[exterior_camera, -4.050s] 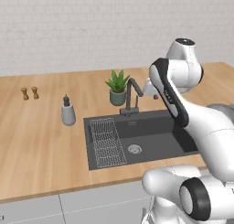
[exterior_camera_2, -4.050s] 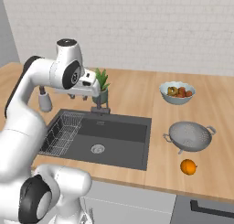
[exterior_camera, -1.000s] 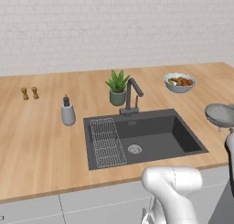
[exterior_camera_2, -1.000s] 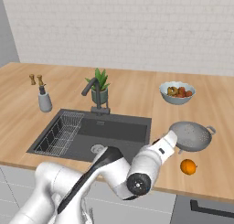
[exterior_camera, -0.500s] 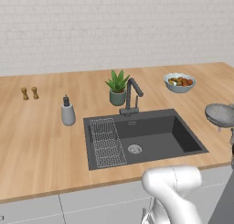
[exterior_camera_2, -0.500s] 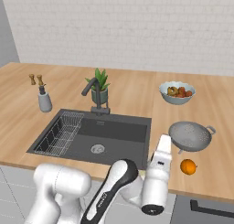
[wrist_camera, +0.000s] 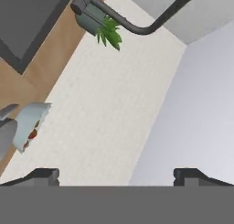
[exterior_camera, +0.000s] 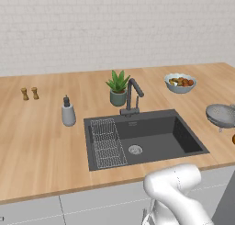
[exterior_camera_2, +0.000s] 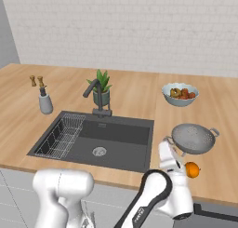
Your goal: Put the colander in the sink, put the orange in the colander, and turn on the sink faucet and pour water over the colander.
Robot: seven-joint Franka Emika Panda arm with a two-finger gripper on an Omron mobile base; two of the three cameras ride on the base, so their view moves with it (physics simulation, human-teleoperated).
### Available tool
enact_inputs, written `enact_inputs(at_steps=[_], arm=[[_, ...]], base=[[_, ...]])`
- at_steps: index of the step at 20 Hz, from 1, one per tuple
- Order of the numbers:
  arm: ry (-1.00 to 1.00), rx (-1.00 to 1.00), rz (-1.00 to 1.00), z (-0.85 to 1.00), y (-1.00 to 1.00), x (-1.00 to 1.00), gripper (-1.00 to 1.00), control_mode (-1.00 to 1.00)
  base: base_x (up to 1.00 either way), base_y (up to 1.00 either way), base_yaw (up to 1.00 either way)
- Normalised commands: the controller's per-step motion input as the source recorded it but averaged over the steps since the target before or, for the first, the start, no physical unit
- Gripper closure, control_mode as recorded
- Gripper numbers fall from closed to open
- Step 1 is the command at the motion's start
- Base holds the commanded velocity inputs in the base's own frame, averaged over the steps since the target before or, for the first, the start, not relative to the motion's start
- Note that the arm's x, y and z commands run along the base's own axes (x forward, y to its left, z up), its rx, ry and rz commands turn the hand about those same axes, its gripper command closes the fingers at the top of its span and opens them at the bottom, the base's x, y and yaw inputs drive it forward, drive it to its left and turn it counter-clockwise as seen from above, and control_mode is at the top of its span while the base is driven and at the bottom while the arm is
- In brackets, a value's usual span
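Grey perforated metal colander (exterior_camera_2: 193,138) sits on the wooden counter (exterior_camera_2: 135,94) right of the dark rectangular sink (exterior_camera_2: 95,139), just beyond the low arm, whose jaws stand spread and hold nothing.

- Four seconds back we saw the arm raised over the sink (exterior_camera_2: 116,131) near the sink faucet (exterior_camera_2: 95,96); now it is folded low at the front edge of the surface (exterior_camera_2: 135,94).
- In the right base view its white wrist now stands between the sink's right rim and the orange (exterior_camera_2: 192,169), at about 7 o'clock of the colander (exterior_camera_2: 193,138).
- In the left base view, the upper links that hid the fruit bowl (exterior_camera: 180,82) are gone.
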Motion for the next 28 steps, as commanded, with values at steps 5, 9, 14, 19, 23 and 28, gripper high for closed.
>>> enact_inputs(at_steps=[5,9,14,19,23,28], arm=[[-0.05,-0.56,0.0,-0.18,0.0,0.16,-1.0,-1.0],[0.0,-0.45,-0.08,-0.04,0.02,0.19,-1.0,-1.0],[0.0,-0.45,-0.09,-0.1,0.0,0.22,-1.0,-1.0],[0.04,-0.43,-0.05,-0.26,-0.01,0.25,-1.0,-1.0],[0.01,-0.45,-0.09,-0.41,-0.16,0.14,-1.0,-1.0],[0.19,-0.29,-0.1,-0.25,-0.31,0.14,-1.0,-1.0]], base=[[0.0,0.0,0.0],[0.0,0.0,0.0],[0.0,0.0,0.0],[0.0,0.0,0.0],[0.0,0.0,0.0],[0.0,0.0,0.0]])
